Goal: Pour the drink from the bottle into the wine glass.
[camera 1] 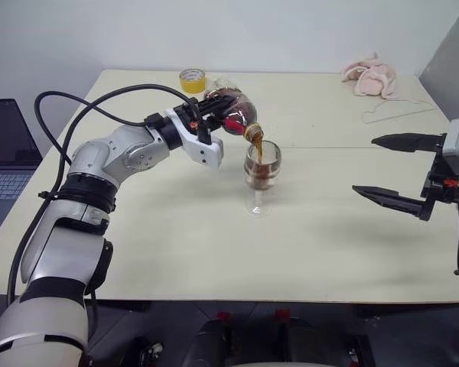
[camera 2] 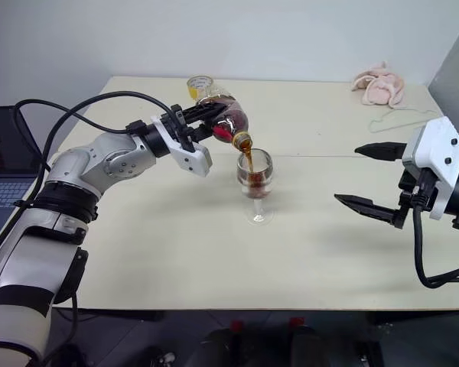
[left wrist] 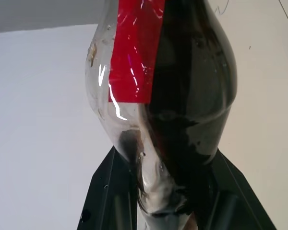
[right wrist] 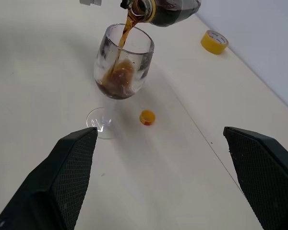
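Note:
My left gripper [camera 1: 214, 105] is shut on the bottle [camera 1: 236, 112], which it holds tilted with its open mouth over the wine glass [camera 1: 260, 177]. The clear, red-labelled bottle [left wrist: 134, 57] sits between the black fingers [left wrist: 108, 191]. The dark brown drink [right wrist: 125, 36] streams from the mouth into the glass bowl, where it pools and foams. The glass stands upright on the table in the middle. Off to the right, my right gripper [camera 1: 364, 165] hangs open above the table and apart from the glass, its fingers [right wrist: 72, 167] spread wide with nothing between them.
A small yellow cap [right wrist: 147, 117] lies on the table just behind the glass. A yellow tape roll [camera 1: 192, 79] sits at the far edge, and a pink cloth [camera 1: 371, 76] and thin white cord [camera 1: 394, 111] at the far right. A laptop [camera 1: 4, 153] stands left of the table.

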You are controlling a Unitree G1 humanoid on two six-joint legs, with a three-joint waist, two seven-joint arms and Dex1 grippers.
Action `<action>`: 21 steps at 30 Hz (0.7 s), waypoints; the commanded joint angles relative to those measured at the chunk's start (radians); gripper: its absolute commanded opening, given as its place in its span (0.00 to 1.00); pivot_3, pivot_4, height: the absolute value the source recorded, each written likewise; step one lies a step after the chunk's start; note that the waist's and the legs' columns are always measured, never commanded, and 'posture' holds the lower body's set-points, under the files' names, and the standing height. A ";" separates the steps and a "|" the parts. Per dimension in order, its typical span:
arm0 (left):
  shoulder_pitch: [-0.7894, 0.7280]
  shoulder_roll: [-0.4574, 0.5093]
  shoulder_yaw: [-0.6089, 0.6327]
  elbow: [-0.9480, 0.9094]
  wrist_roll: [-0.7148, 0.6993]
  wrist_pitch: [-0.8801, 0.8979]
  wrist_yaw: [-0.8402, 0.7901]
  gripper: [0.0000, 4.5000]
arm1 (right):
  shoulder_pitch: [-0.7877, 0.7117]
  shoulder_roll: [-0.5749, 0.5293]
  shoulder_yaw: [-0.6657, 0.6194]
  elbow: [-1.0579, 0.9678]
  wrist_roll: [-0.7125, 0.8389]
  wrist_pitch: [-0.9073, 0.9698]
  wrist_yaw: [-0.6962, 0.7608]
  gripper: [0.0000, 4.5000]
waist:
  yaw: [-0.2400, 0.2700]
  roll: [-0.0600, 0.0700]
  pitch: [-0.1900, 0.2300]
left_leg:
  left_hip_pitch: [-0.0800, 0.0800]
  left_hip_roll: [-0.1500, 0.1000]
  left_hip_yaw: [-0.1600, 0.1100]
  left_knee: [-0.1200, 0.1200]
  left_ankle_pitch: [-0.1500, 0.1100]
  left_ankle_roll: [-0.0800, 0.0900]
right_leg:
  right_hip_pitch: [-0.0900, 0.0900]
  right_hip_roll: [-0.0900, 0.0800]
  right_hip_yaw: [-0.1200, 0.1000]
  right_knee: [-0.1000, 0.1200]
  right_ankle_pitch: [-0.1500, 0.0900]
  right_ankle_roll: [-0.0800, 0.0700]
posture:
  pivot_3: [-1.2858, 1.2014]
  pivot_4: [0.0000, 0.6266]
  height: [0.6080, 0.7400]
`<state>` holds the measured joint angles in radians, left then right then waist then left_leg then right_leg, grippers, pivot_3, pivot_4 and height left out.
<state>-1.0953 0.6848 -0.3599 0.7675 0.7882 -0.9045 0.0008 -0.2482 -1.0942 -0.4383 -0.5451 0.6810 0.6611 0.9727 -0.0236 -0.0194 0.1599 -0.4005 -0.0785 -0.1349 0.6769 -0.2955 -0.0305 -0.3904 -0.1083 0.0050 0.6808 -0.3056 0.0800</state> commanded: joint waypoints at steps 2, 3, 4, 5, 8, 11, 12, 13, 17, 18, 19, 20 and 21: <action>-0.041 0.023 0.012 -0.005 -0.006 -0.005 0.030 0.24 | -0.004 -0.002 -0.015 -0.011 -0.004 -0.017 -0.013 1.00 | -0.002 0.000 0.000 | 0.000 0.000 0.000 0.000 0.000 0.000 | 0.000 0.000 0.000 0.000 0.000 0.000 | 0.52 0.24 1.00; -0.040 0.023 0.011 -0.005 -0.005 -0.005 0.030 0.24 | -0.004 -0.002 -0.015 -0.012 -0.004 -0.018 -0.013 1.00 | -0.002 0.000 0.000 | 0.000 0.000 0.000 0.000 0.000 0.000 | 0.000 0.000 0.000 0.000 0.000 0.000 | 0.52 0.24 1.00; -0.040 0.023 0.010 -0.005 -0.005 -0.005 0.030 0.24 | -0.004 -0.002 -0.015 -0.012 -0.004 -0.018 -0.013 1.00 | -0.002 0.000 0.000 | 0.000 0.000 0.000 0.000 0.000 0.000 | 0.000 0.000 0.000 0.000 0.000 0.000 | 0.52 0.24 1.00; -0.039 0.023 0.011 -0.005 -0.007 -0.006 0.029 0.24 | -0.004 -0.002 -0.015 -0.012 -0.004 -0.018 -0.013 1.00 | -0.002 0.000 0.000 | 0.000 0.000 0.000 0.000 0.000 0.000 | 0.000 0.000 0.000 0.000 0.000 0.000 | 0.52 0.24 1.00; -0.039 0.023 0.011 -0.005 -0.007 -0.005 0.029 0.24 | -0.005 -0.002 -0.015 -0.013 -0.003 -0.019 -0.013 1.00 | -0.002 0.000 0.000 | 0.000 0.000 0.000 0.000 0.000 0.000 | 0.000 0.000 0.000 0.000 0.000 0.000 | 0.52 0.24 1.00; -0.040 0.024 0.011 -0.005 -0.007 -0.004 0.029 0.24 | -0.005 -0.003 -0.014 -0.011 -0.002 -0.020 -0.014 1.00 | -0.002 0.000 0.000 | 0.000 0.000 0.000 0.000 0.000 0.000 | 0.000 0.000 0.000 0.000 0.000 0.000 | 0.52 0.24 1.00; -0.040 0.024 0.010 -0.005 -0.006 -0.004 0.029 0.24 | -0.005 -0.003 -0.014 -0.011 -0.002 -0.020 -0.014 1.00 | -0.002 0.000 0.000 | 0.000 0.000 0.000 0.000 0.000 0.000 | 0.000 0.000 0.000 0.000 0.000 0.000 | 0.52 0.24 1.00; -0.040 0.025 0.010 -0.005 -0.006 -0.004 0.029 0.24 | -0.005 -0.004 -0.014 -0.010 -0.003 -0.021 -0.014 1.00 | -0.002 0.000 0.000 | 0.000 0.000 0.000 0.000 0.000 0.000 | 0.000 0.000 0.000 0.000 0.000 0.000 | 0.52 0.24 1.00; -0.040 0.025 0.010 -0.004 -0.007 -0.004 0.027 0.24 | -0.006 -0.003 -0.013 -0.009 -0.002 -0.021 -0.015 1.00 | -0.002 0.000 0.000 | 0.000 0.000 0.000 0.000 0.000 0.000 | 0.000 0.000 0.000 0.000 0.000 0.000 | 0.52 0.24 1.00; -0.040 0.025 0.010 -0.003 -0.006 -0.004 0.026 0.24 | -0.006 -0.003 -0.013 -0.009 -0.003 -0.021 -0.015 1.00 | -0.002 0.000 0.000 | 0.000 0.000 0.000 0.000 0.000 0.000 | 0.000 0.000 0.000 0.000 0.000 0.000 | 0.52 0.24 1.00; -0.041 0.025 0.010 -0.003 -0.006 -0.004 0.026 0.24 | -0.006 -0.003 -0.013 -0.009 -0.003 -0.021 -0.015 1.00 | -0.002 0.000 0.000 | 0.000 0.000 0.000 0.000 0.000 0.000 | 0.000 0.000 0.000 0.000 0.000 0.000 | 0.52 0.24 1.00; -0.041 0.025 0.010 -0.003 -0.007 -0.003 0.027 0.24 | -0.006 -0.002 -0.012 -0.010 -0.003 -0.021 -0.016 1.00 | -0.002 0.000 0.000 | 0.000 0.000 0.000 0.000 0.000 0.000 | 0.000 0.000 0.000 0.000 0.000 0.000 | 0.52 0.24 1.00; -0.041 0.025 0.009 -0.002 -0.006 -0.003 0.027 0.24 | -0.006 -0.001 -0.011 -0.010 -0.002 -0.022 -0.017 1.00 | -0.002 0.000 0.000 | 0.000 0.000 0.000 0.000 0.000 0.000 | 0.000 0.000 0.000 0.000 0.000 0.000 | 0.52 0.24 1.00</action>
<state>-1.0953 0.6933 -0.3604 0.7797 0.7907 -0.9046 0.0091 -0.2482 -1.0941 -0.4378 -0.5451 0.6812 0.6606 0.9611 -0.0260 -0.0194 0.1599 -0.4005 -0.0785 -0.1351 0.6770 -0.2955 -0.0305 -0.3904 -0.1083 0.0048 0.6810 -0.3056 0.0801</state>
